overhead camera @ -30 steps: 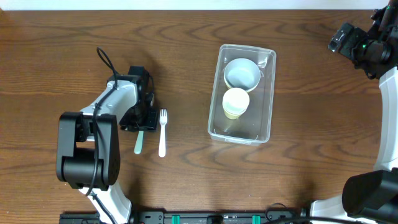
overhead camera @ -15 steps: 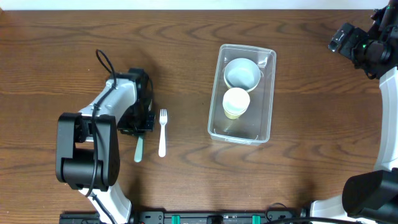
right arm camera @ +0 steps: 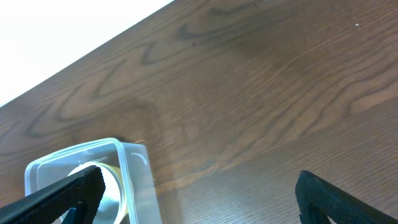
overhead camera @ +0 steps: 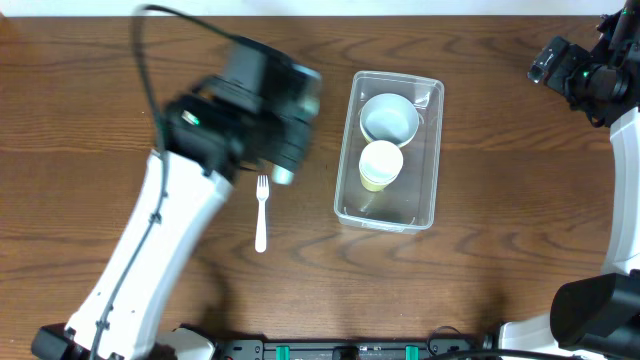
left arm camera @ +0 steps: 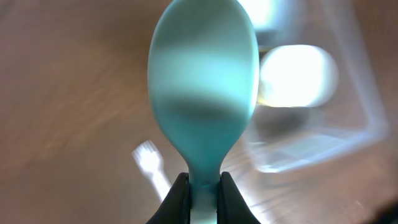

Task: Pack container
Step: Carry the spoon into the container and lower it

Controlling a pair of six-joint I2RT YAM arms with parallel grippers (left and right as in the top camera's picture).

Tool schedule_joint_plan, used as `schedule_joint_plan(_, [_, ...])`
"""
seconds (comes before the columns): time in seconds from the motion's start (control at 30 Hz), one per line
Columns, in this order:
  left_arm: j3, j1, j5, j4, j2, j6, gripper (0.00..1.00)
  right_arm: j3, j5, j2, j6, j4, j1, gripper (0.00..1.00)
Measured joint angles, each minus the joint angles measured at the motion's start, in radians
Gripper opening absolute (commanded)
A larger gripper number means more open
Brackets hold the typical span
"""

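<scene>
Where the left gripper (left arm camera: pixel 203 186) pinches shut, it has a teal spoon (left arm camera: pixel 204 93) by the handle. One of its fingers (left arm camera: pixel 178 198) presses on each side, and the spoon's bowl end points away from the wrist camera, filling much of that view.

Left arm: raised over the worktop (overhead camera: pixel 500 250) and blurred in the overhead view, with its head to the left of the container and beyond the fork.

Fork (overhead camera: pixel 261 212): white, flat on the worktop with tines toward the far edge, left of the container and apart from it. It also shows as a blur below the spoon in the left wrist view.

Container (overhead camera: pixel 436 150): clear tub with rounded corners, upright on the worktop right of centre, its long side running near to far.

Contents, two items:
- Pale bowl (overhead camera: pixel 389 118), open side up, in the far half.
- Yellow cup (overhead camera: pixel 380 165), just beside the bowl on its near side. Whether the two touch cannot be told.

The nearest part of the tub floor is bare.

Right gripper (right arm camera: pixel 199 186): fingers spread wide with nothing between them, held over the far right corner of the worktop, well apart from the container. Its camera catches one corner of the tub at lower left, with bare wood grain across most of the rest and a white area beyond the worktop's edge at upper left.
</scene>
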Motion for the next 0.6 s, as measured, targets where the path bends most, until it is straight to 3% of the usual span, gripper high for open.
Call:
schedule_joint_plan(0.27, [-0.029,-0.29,0.014,0.193,0.163,0.138,0.06,0.0,0.0,0.0,0.0,0.0,0.0,0.99])
schedule_joint_plan(0.6, [-0.042,-0.376,0.014,0.282,0.4,0.216,0.06,0.0,0.0,0.0,0.0,0.0,0.0,0.99])
